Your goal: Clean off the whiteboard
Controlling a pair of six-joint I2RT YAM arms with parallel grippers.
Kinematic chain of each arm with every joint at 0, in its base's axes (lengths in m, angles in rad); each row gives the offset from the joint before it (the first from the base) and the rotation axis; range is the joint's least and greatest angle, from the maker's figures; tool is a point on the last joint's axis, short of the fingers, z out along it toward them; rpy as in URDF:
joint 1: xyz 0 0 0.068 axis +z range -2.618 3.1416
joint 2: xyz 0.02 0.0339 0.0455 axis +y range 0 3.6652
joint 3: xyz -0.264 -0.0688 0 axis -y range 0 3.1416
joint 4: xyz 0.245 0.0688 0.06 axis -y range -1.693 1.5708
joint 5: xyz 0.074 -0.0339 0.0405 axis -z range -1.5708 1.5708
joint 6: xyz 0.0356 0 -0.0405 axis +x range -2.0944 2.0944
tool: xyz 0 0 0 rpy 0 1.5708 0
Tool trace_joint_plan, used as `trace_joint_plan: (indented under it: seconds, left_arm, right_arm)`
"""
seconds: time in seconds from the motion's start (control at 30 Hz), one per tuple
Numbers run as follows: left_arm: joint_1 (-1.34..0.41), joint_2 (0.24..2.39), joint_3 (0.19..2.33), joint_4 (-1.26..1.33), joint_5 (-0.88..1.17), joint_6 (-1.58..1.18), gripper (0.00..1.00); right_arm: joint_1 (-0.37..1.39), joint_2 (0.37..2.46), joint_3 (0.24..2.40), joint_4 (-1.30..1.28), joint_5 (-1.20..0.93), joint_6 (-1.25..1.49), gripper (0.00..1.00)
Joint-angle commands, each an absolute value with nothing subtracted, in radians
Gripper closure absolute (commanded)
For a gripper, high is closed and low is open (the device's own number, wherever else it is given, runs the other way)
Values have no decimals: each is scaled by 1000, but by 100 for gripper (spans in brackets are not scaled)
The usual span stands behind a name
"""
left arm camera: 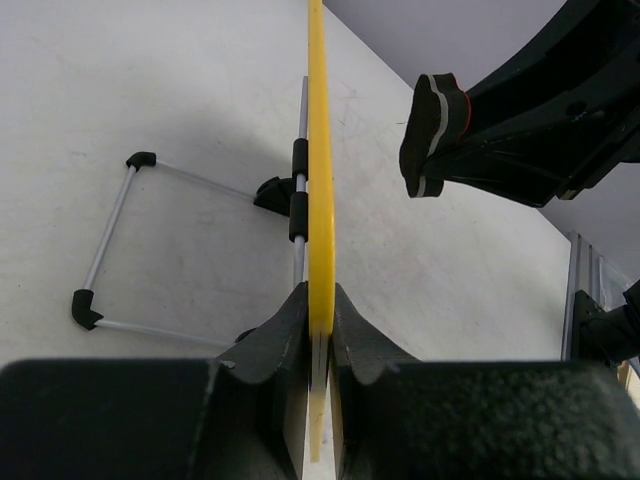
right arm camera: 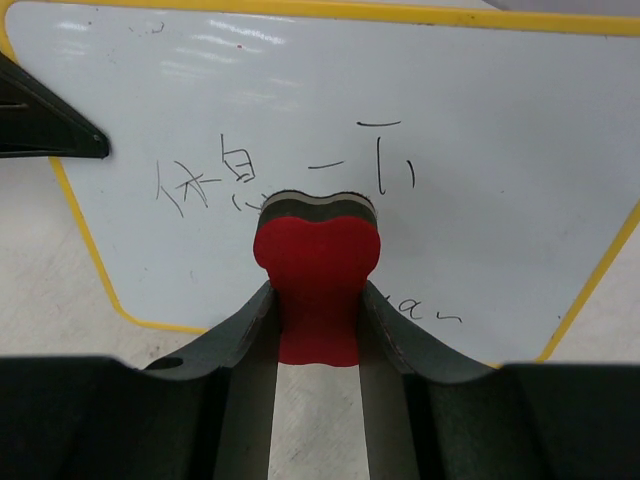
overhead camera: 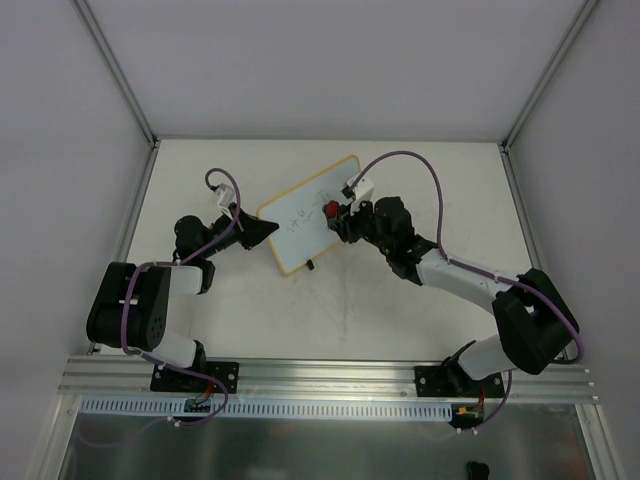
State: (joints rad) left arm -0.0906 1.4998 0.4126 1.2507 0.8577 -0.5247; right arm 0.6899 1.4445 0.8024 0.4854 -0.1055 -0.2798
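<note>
On table [overhead camera: 420, 180], whiteboard [overhead camera: 295, 240] long axis diagonal, near-left to far-right

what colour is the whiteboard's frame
The whiteboard frame is bright yellow; clearest in the left wrist view.

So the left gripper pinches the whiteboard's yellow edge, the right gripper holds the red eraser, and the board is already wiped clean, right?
Not clean: the right wrist view shows dark handwriting on the whiteboard around the red eraser. The rest holds: left gripper on the yellow edge, right gripper holding the eraser.
</note>
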Motion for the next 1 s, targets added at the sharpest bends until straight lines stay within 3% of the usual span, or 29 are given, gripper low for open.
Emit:
trace_joint_plan:
  seconds: [0.0,0.37,0.97]
  left_arm:
    - [-86,1483,446,1281,873,-494,91]
    - [-86,1485,446,1279,873,-489,100]
    - [-86,1442,411,1285,848,-463,100]
  right_arm:
    - [692,1482,880,591,-107,-314,100]
    - [680,1569,965,588,-104,-325,100]
    - [589,1681,1206,295,-141,-330,100]
